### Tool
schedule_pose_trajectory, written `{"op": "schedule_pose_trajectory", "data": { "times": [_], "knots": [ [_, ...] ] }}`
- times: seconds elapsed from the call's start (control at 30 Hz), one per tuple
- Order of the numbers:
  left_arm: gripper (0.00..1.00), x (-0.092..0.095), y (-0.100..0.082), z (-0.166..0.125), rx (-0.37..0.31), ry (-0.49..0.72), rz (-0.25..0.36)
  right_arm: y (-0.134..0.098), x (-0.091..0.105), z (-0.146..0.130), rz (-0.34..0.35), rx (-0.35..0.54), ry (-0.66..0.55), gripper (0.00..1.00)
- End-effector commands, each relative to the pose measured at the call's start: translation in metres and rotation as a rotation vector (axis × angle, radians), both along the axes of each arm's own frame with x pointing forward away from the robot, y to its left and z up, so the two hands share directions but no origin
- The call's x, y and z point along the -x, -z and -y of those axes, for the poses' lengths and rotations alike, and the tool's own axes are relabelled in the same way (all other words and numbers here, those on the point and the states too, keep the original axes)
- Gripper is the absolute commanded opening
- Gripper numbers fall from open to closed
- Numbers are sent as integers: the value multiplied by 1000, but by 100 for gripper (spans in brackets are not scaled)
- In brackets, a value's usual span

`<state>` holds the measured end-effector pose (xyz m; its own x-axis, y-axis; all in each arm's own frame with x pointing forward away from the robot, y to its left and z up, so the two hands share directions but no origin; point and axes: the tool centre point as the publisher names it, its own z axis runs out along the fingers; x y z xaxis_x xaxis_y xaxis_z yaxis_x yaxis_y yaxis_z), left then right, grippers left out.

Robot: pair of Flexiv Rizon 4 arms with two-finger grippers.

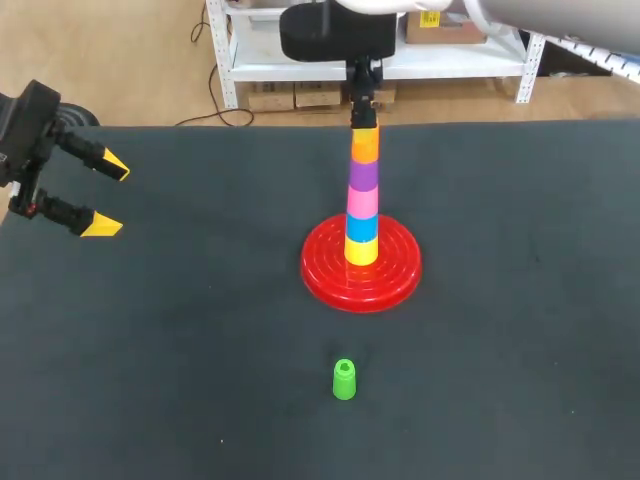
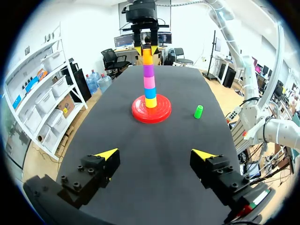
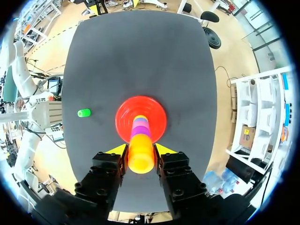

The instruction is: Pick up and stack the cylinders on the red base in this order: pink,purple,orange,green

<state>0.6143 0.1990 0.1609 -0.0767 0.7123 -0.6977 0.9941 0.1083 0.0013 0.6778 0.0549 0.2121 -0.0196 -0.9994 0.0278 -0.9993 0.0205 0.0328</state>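
Observation:
The red base (image 1: pixel 400 270) stands mid-table with a tower on its post: yellow, blue, pink (image 1: pixel 362 205), purple (image 1: pixel 364 176), and the orange cylinder (image 1: pixel 365 146) on top. My right gripper (image 1: pixel 365 118) comes straight down over the tower. In the right wrist view its fingers (image 3: pixel 140 151) are shut on the orange cylinder (image 3: pixel 140 158), pressing it from both sides. The green cylinder (image 1: pixel 344 380) stands alone on the mat in front of the base, also seen as the green cylinder (image 2: pixel 198 111). My left gripper (image 1: pixel 108 195) hangs open and empty at the table's left edge, far from the tower.
The black mat (image 1: pixel 180 350) covers the whole table. Only the base, the tower and the green cylinder stand on it. The right arm's black wrist (image 1: pixel 335 32) hangs above the tower.

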Motion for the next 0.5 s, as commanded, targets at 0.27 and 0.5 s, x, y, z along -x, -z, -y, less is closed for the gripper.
{"op": "schedule_pose_trajectory", "data": {
  "times": [0.27, 0.5],
  "knots": [
    [100, 1, 1, 0, 2, -1, 4, -9, 4, -3, 90, 4, 4, 100],
    [100, 1, 1, 0, 2, -1, 4, -25, 7, -8, 121, 1, -12, 100]
  ]
}}
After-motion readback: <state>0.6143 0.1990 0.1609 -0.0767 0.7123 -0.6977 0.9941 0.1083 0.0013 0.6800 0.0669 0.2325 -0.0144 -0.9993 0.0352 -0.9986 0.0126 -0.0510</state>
